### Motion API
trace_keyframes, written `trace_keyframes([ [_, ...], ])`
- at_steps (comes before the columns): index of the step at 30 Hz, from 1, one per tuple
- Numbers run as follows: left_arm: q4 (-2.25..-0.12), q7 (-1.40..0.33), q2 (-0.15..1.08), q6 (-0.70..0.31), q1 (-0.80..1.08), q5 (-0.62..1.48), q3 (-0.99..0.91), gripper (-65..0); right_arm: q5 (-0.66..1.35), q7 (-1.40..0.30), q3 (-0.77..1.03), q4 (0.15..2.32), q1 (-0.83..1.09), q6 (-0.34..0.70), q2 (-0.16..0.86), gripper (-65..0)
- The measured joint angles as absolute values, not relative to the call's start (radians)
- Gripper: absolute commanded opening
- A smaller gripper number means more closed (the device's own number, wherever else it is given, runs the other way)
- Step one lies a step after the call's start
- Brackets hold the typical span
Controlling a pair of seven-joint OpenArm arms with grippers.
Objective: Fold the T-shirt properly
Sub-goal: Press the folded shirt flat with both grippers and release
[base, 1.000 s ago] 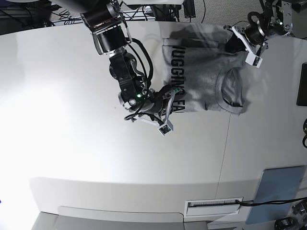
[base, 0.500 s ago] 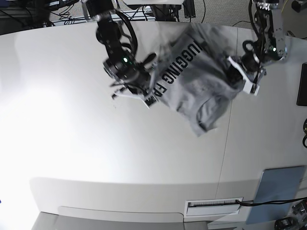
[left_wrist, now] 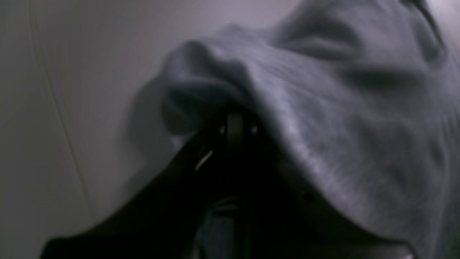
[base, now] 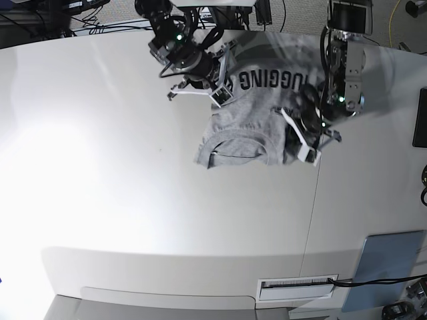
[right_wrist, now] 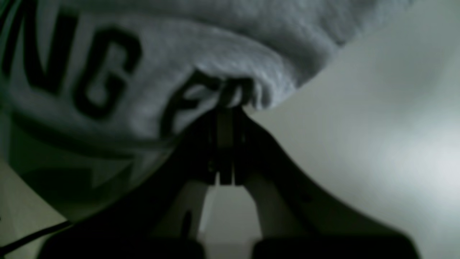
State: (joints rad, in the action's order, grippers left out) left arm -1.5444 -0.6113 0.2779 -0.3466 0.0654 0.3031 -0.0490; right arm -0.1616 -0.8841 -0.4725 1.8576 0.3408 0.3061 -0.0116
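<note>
Since a second ago the T-shirt [base: 250,117] has been turned about a quarter-turn on the table [base: 100,167]: the lettered band, then running down the shirt's left edge in the base view, now runs across the far edge, and the collar, then toward the right, now faces the near side. Both arms have swung with it. My reading is that this is a reorienting step, and no further fold has been laid yet.

Right gripper [right_wrist: 224,108]: clenched on a bunched edge of the shirt beside the black lettering. Left gripper [left_wrist: 235,120]: jaws closed, with grey cloth draped over them (the pinch point itself is buried in fabric, but the cloth appears held).

Condition of the shirt: heather grey, already folded to a compact block, lettering reading across the far edge, ribbed neck opening showing at the near left. It sits at the far side of the table, between the two grippers, partly lifted and rumpled at both held corners.
</note>
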Motion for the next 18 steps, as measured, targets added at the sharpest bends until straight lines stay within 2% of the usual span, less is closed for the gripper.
trace_keyframes([
  [8,-1.546,-0.607,0.339,-0.333,0.0,0.337,-0.053,-65.0,-0.213,-0.884,-0.471,1.967,0.402,0.297,-0.011,-65.0],
  [11,-1.568,-0.657,0.383,-0.333,0.004,0.404,-0.052,-65.0,-0.212,-0.886,-0.45,2.016,0.405,0.217,-0.012,-65.0],
  [18,-1.631,-0.703,0.519,-0.281,0.055,0.528,-0.064,-65.0,-0.181,-0.92,-0.252,2.138,0.437,0.19,0.001,-65.0],
])
